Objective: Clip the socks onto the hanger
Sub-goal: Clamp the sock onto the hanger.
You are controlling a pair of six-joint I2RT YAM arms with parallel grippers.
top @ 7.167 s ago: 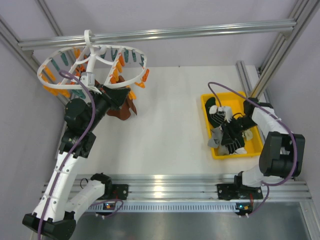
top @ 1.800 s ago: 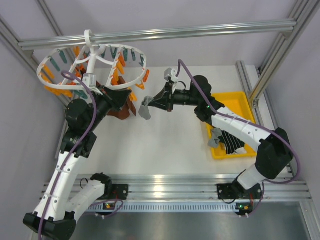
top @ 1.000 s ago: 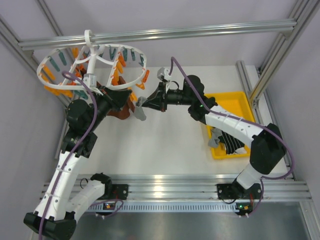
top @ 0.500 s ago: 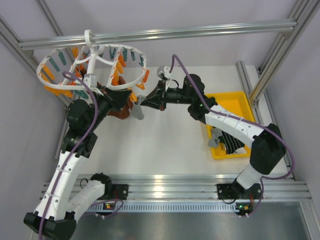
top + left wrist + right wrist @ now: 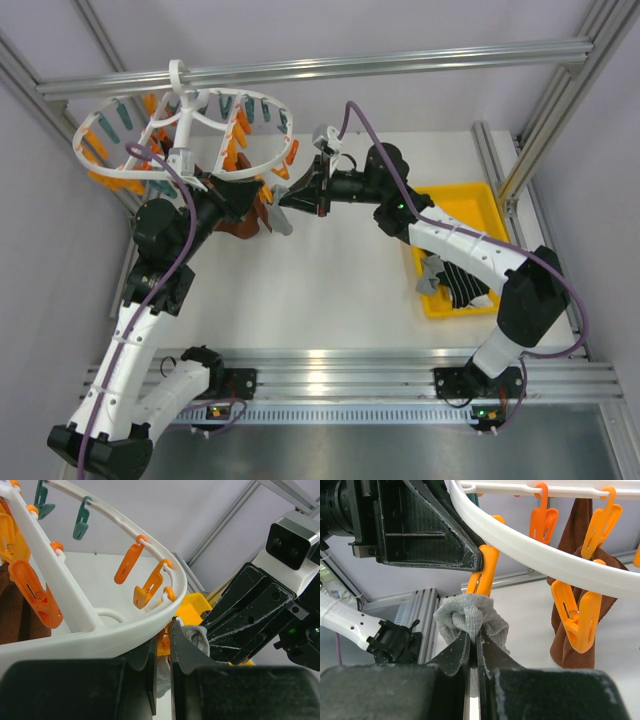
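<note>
The white ring hanger [image 5: 185, 125] hangs from the top bar at the back left, with orange and teal clips. My left gripper [image 5: 162, 630] is shut on an orange clip [image 5: 485, 575] under the rim [image 5: 100, 635]. My right gripper [image 5: 474, 635] is shut on a bunched grey sock [image 5: 470, 617], held up right below that clip, touching or nearly touching its tip. In the top view both grippers meet at the ring's right edge, and the grey sock [image 5: 281, 219] dangles there. A brown sock [image 5: 580, 630] hangs clipped beside it. More socks [image 5: 455, 285] lie in the tray.
A yellow tray [image 5: 470, 205] sits on the right of the white table. The aluminium frame bar [image 5: 400, 62] runs across the back, with uprights at both sides. Other orange clips [image 5: 580, 622] dangle close to my right fingers.
My right gripper has carried the grey sock from the tray across to the hanger, and in the last second edged it up under the clip. The left arm has stayed put.
</note>
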